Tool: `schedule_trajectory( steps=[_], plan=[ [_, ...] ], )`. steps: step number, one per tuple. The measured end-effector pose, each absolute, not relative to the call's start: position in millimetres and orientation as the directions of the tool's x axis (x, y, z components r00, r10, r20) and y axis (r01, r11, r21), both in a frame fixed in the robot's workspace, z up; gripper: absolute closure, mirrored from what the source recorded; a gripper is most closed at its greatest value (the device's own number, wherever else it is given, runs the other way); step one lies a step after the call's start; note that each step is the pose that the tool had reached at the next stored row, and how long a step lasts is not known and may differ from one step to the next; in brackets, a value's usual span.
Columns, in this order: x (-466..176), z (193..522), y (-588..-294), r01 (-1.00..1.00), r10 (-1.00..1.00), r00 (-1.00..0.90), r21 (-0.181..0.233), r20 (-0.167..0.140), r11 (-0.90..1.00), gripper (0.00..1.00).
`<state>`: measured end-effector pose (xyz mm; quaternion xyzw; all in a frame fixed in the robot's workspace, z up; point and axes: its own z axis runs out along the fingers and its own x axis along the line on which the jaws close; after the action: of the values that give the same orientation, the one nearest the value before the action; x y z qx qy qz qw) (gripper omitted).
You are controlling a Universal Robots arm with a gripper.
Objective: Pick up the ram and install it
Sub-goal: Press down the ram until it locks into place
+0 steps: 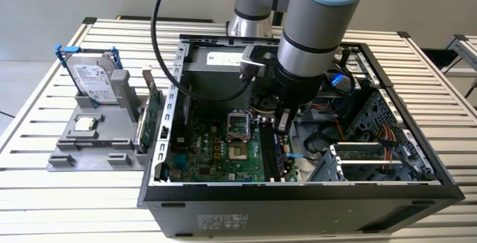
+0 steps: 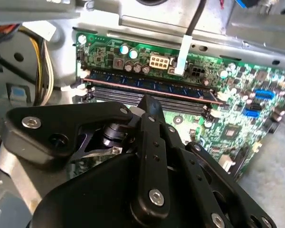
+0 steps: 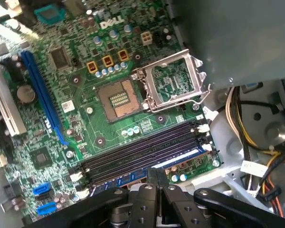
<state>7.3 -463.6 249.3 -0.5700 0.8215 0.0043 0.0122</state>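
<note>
your ram (image 2: pixel 152 89) sits seated in the outermost slot, a thin blue stick of dark chips, near the motherboard (image 3: pixel 85 71) edge. the gripper (image 2: pixel 149 107) hangs just above it, black fingers pressed together on nothing. little room here: case (image 1: pixel 298 190) walls and yellow cables (image 3: pixel 240 118) crowd that board edge; three dark slots (image 3: pixel 142 149) lie beside it.

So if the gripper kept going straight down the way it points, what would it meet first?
Most likely the ram seated in the motherboard slots; the gripper sits right above it, though the gap is hard to judge.
</note>
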Motion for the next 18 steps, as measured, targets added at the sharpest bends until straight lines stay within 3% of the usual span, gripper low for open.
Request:
schedule_trajectory(
  steps=[18],
  plan=[
    [7.3,244.7,-463.5,-0.997,-0.996,-0.079,-0.006,-0.028,0.080,1.00]
  ],
)
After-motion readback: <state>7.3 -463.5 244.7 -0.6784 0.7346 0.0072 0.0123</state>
